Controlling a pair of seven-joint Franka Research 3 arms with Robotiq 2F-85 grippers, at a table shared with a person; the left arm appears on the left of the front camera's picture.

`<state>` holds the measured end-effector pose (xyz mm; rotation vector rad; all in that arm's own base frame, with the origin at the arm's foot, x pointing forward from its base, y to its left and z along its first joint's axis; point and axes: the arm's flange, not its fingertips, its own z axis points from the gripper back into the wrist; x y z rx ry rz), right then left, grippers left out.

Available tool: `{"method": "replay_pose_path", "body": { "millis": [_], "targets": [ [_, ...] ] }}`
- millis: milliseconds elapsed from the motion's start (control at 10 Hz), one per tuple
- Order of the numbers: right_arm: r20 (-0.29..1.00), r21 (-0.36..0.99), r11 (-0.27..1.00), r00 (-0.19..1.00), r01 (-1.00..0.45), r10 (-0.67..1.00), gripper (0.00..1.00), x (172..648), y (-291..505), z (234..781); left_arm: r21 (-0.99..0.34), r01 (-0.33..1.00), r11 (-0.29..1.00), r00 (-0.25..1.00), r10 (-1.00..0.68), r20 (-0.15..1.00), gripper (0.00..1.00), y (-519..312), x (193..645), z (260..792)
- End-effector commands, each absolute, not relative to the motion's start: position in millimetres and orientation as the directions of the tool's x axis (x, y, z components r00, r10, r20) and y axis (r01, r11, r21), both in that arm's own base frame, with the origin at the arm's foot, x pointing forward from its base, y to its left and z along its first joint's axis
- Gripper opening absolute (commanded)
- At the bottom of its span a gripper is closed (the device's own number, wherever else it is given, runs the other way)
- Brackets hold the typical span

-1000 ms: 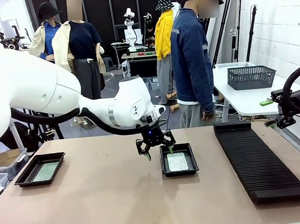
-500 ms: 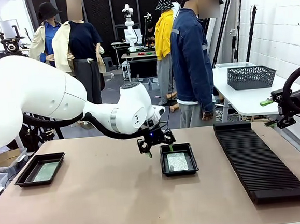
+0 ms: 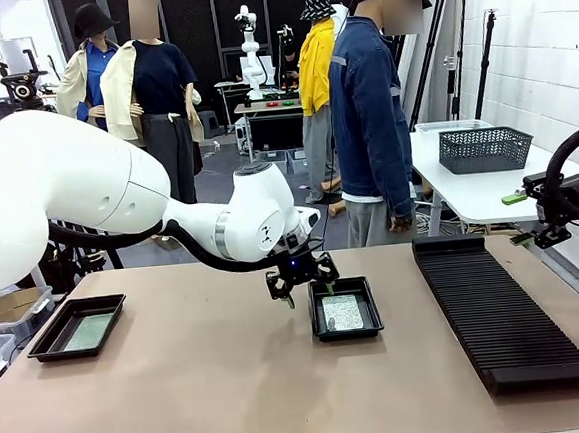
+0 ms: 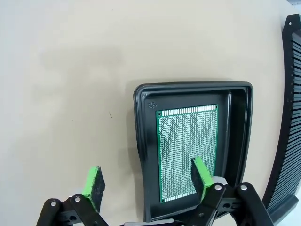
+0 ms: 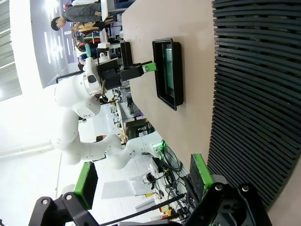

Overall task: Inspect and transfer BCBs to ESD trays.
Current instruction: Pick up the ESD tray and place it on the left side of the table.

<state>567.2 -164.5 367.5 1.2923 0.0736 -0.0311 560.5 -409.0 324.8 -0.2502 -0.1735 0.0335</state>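
Note:
A green BCB [image 3: 343,311] lies flat in the middle ESD tray [image 3: 349,335]. My left gripper [image 3: 303,284] hangs open just above that tray's left rim, holding nothing. In the left wrist view one green pad sits over the board [image 4: 187,150] inside the tray [image 4: 242,132], while the other is over bare table. A second ESD tray [image 3: 49,350] at the far left holds another board [image 3: 86,332]. My right gripper [image 3: 524,220] stands open off the table's right edge, beyond the rack. From the right wrist, the middle tray [image 5: 158,77] shows sideways.
A long black ribbed rack [image 3: 506,310] takes up the table's right side and also shows as the rack [image 4: 288,117] and the rack [image 5: 258,94]. A mannequin in a blue jacket [image 3: 367,120] stands at the far edge. Behind, a white side table carries a grey basket [image 3: 484,148].
My left gripper has come down a little above the middle tray's left rim. The board stays in the tray, and the right arm has not moved.

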Motion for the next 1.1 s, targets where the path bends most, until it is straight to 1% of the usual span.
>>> {"method": "replay_pose_path", "body": {
  "millis": [0,100,200,300,400,500,600,700,1000],
  "targets": [
    [-0.072,0.959,0.277,0.997,0.065,0.014,1.0,564.6,-161.9,368.7,-0.23,-0.014,0.973,0.986,0.052,0.161,0.9,-412.2,561.3,322.9],
    [-0.072,0.959,0.277,0.997,0.065,0.014,1.0,564.6,-161.9,368.7,-0.228,-0.008,0.974,0.986,0.046,0.161,0.84,-412.1,561.4,321.0],
    [-0.072,0.959,0.277,0.997,0.065,0.014,1.0,564.6,-161.9,368.7,-0.226,-0.005,0.974,0.986,0.042,0.16,0.75,-412.2,562.1,320.9],
    [-0.072,0.959,0.277,0.997,0.065,0.014,1.0,564.6,-161.9,368.7,-0.225,0.002,0.974,0.987,0.034,0.157,0.63,-413.1,562.1,320.7],
    [-0.072,0.959,0.277,0.997,0.065,0.014,1.0,564.6,-161.9,368.7,-0.224,0.006,0.975,0.987,0.03,0.156,0.5,-413.5,561.8,319.9],
    [-0.072,0.959,0.277,0.997,0.065,0.014,1.0,564.6,-161.9,368.7,-0.225,0.012,0.974,0.988,0.022,0.151,0.34,-413.2,561.8,319.3],
    [-0.072,0.959,0.277,0.997,0.065,0.014,1.0,564.6,-161.9,368.7,-0.226,0.014,0.974,0.989,0.019,0.144,0.15,-412.8,561.9,318.6],
    [-0.072,0.959,0.277,0.997,0.065,0.014,1.0,564.6,-161.9,368.7,-0.229,0.015,0.973,0.991,0.016,0.135,0.0,-412.1,562.2,317.7],
    [-0.072,0.959,0.277,0.997,0.065,0.014,1.0,564.6,-161.9,368.7,-0.23,0.018,0.973,0.992,0.011,0.124,0.0,-411.2,560.8,317.5]
  ]
}}
